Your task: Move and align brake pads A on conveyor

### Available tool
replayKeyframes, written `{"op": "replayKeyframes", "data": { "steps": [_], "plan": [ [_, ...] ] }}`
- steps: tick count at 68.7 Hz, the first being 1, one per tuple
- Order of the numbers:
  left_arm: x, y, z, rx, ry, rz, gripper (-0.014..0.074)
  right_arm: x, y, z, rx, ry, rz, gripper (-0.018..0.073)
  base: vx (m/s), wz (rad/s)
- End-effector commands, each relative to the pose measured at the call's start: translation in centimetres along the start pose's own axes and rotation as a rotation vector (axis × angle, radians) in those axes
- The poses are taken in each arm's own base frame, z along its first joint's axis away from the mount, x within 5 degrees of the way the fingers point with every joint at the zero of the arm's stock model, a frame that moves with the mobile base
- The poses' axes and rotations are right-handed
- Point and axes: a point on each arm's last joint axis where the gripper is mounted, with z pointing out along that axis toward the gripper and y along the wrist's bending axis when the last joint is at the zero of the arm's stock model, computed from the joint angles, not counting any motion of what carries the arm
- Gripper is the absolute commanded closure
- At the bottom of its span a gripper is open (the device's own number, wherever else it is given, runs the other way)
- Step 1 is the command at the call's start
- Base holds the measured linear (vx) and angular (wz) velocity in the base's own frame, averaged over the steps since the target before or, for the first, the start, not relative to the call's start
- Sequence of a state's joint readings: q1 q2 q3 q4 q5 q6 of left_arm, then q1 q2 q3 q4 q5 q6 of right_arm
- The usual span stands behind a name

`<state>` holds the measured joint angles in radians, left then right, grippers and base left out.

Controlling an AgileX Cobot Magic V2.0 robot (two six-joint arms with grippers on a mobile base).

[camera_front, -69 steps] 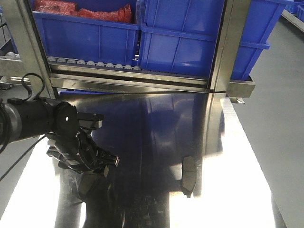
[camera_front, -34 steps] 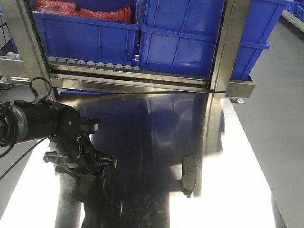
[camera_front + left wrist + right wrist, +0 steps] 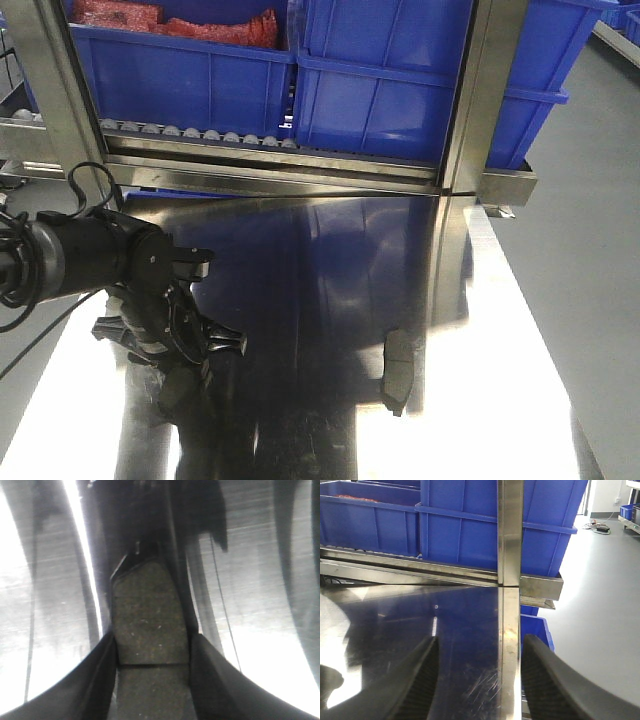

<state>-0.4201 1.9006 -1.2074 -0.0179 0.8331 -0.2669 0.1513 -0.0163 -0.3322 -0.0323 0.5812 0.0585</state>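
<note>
In the front view my left gripper (image 3: 176, 352) hangs low over the shiny steel tabletop (image 3: 320, 270) at the left. It is shut on a dark-grey brake pad (image 3: 149, 615). The left wrist view shows that pad squeezed between both black fingers (image 3: 100, 675), its centre groove crossing just inside the tips. A second brake pad (image 3: 398, 372) lies flat on the tabletop at the right, well apart from the left arm. My right gripper (image 3: 479, 647) is open with nothing between its fingers, above the table's right part.
Blue bins (image 3: 380, 80) stand on a roller rack behind the table, and a steel upright post (image 3: 480, 90) rises at the back right. The table's right edge (image 3: 530, 330) drops to grey floor (image 3: 600, 250). Red-wrapped parts (image 3: 170, 18) fill the back left bin.
My left arm has shifted slightly to the left and turned a little, still holding its pad. The pad on the right of the table has not moved.
</note>
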Motion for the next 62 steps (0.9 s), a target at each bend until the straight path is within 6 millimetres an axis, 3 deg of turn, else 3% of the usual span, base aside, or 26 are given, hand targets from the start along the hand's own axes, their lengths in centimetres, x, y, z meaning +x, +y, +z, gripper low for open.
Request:
{"op": "replayKeyframes", "data": {
  "steps": [1,4,23,32,47,62],
  "plan": [
    [-0.1,-1.0,-1.1,0.036,-0.034,-0.001,0.0540,-1.4,0.0,-0.2,0.001,-0.080,-0.016,0.0199,0.00,0.00],
    [0.0,-1.2,-1.2,0.036,-0.035,0.006,0.0606,-1.4,0.0,-0.2,0.001,-0.080,-0.016,0.0199,0.00,0.00],
    [0.9,-2.3,-4.4,0.046,-0.094,0.057,0.0604,-1.4,0.0,-0.2,0.001,-0.080,-0.016,0.0199,0.00,0.00],
    [2.1,-1.9,-6.1,0.065,-0.152,0.041,0.0604,-1.4,0.0,-0.2,0.001,-0.080,-0.016,0.0199,0.00,0.00],
    [5.8,0.0,-8.7,0.038,-0.251,0.020,0.0603,-1.4,0.0,-0.2,0.001,-0.080,-0.016,0.0199,0.00,0.00],
    [10.9,2.5,-12.2,0.026,-0.403,-0.023,0.0603,-1.4,0.0,-0.2,0.001,-0.080,-0.016,0.0199,0.00,0.00]
  ]
}}
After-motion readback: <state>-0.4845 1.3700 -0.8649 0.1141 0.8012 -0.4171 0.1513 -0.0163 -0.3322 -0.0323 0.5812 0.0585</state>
